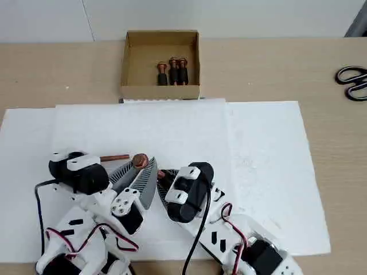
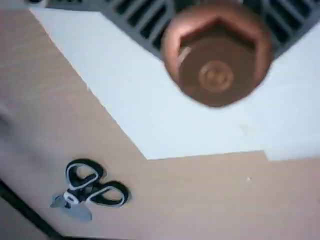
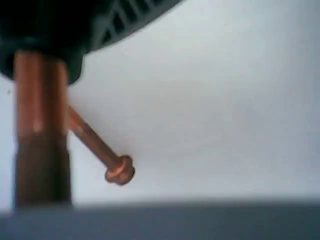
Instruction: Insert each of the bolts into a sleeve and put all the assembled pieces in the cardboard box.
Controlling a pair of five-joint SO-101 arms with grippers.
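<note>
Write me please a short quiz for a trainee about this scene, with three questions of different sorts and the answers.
1. How many assembled pieces lie in the cardboard box?
2. True or false: the scissors lie on the white paper.
3. What do the fingers of the left gripper hold? A) a bolt B) a pen C) nothing
Key: 1) three; 2) false, they lie on the bare table; 3) A.

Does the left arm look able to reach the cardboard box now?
Probably yes: just bare white paper lies between its claw, shut on a bolt, and the open-topped cardboard box.
</note>
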